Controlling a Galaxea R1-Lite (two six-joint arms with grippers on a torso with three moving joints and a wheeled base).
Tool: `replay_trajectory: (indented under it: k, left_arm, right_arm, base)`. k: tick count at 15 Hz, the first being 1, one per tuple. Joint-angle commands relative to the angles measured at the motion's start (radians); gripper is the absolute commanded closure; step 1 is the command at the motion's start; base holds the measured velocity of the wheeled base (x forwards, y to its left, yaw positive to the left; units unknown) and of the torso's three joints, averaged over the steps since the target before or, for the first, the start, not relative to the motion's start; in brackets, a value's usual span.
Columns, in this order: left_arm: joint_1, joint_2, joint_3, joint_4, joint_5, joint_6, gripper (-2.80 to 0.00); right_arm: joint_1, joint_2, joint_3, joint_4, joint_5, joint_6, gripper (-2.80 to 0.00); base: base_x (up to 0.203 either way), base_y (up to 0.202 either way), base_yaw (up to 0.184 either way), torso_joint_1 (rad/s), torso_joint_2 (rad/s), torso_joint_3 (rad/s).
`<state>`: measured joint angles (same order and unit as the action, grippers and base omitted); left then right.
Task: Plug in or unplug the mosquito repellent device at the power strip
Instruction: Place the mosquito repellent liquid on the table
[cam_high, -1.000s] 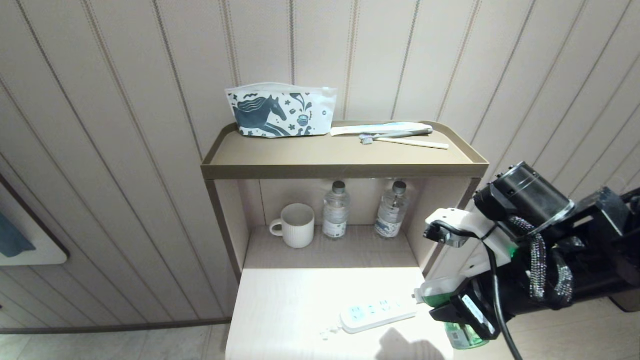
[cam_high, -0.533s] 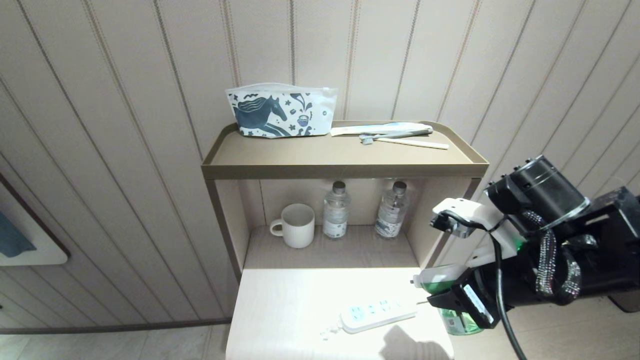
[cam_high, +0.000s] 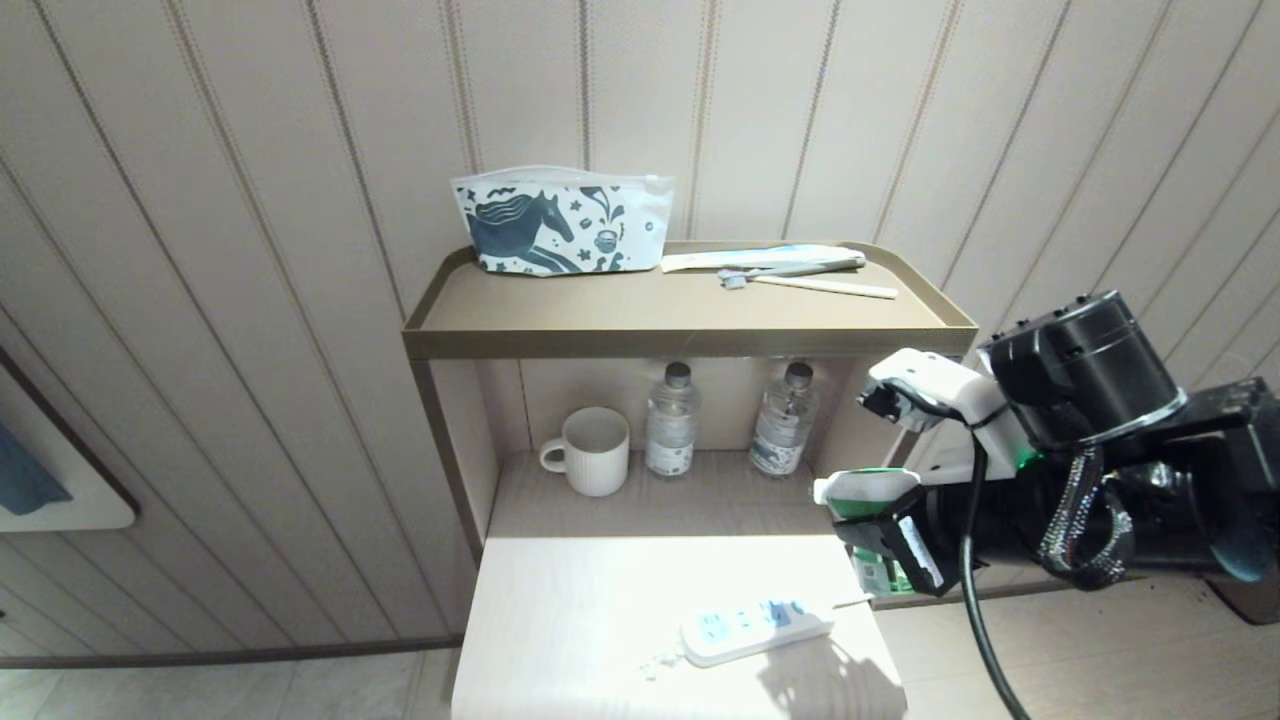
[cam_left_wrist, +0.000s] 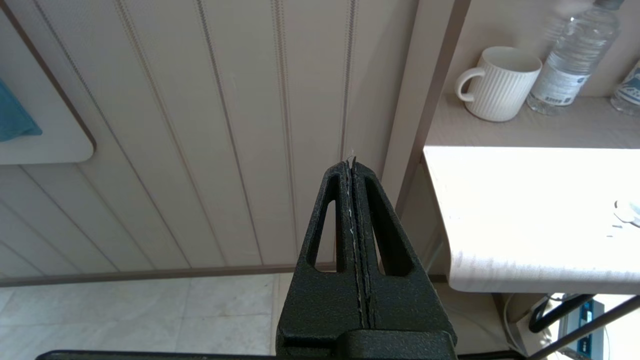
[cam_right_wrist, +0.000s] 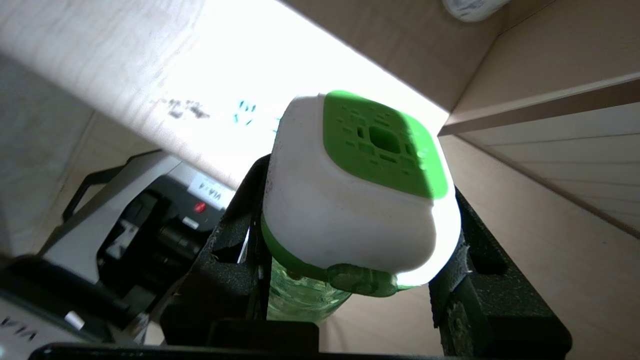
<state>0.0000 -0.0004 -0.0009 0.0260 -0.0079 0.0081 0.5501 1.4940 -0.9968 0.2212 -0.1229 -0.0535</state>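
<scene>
Step in hand: I judge this as carrying the mosquito repellent device (cam_high: 862, 492) in for plugging.
Right gripper (cam_right_wrist: 350, 235): jaws part-open, clamped on the device's white head, one on each side; green face is in plain view of the wrist camera.
Device position: in the air off the right edge of the tabletop (cam_high: 600, 610), above and right of the power strip (cam_high: 752, 630), not touching it.
Power strip: lying flat near the table's front right; outlets empty.
Left gripper (cam_left_wrist: 354, 165): jaws closed, empty, parked left of the table.
Procedure: I would turn the prongs toward an outlet, align above it, then press straight down.
Risk: the loose strip may slide.
</scene>
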Motion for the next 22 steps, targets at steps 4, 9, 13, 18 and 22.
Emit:
replay_trajectory:
  k: [4,9,13,18,22]
  left_arm:
    - [0.000,0.002,-0.002,0.002,0.000,0.000,0.00]
    - [0.000,0.002,0.001,0.002,0.000,0.000,0.00]
    - [0.000,0.002,0.001,0.002,0.000,0.000,0.00]
    - [0.000,0.002,-0.002,0.002,0.000,0.000,0.00]
    - [0.000,0.002,0.001,0.002,0.000,0.000,0.00]
  right_arm:
    - [0.014,-0.026,-0.012,-0.006,-0.054,-0.028,0.00]
    - [0.016,-0.026,-0.039,-0.005,-0.049,-0.037,0.00]
    - [0.019,-0.024,-0.060,-0.005,-0.050,-0.034,0.00]
    - [0.051,-0.022,-0.071,-0.005,-0.058,-0.034,0.00]
    - [0.050,-0.035,-0.060,-0.005,-0.060,-0.034,0.00]
  base:
    - [0.000,0.000,0.000,0.000,0.00,0.000]
    - [0.000,0.000,0.000,0.000,0.00,0.000]
    - [0.000,0.000,0.000,0.000,0.00,0.000]
    - [0.000,0.000,0.000,0.000,0.00,0.000]
    - [0.000,0.000,0.000,0.000,0.00,0.000]
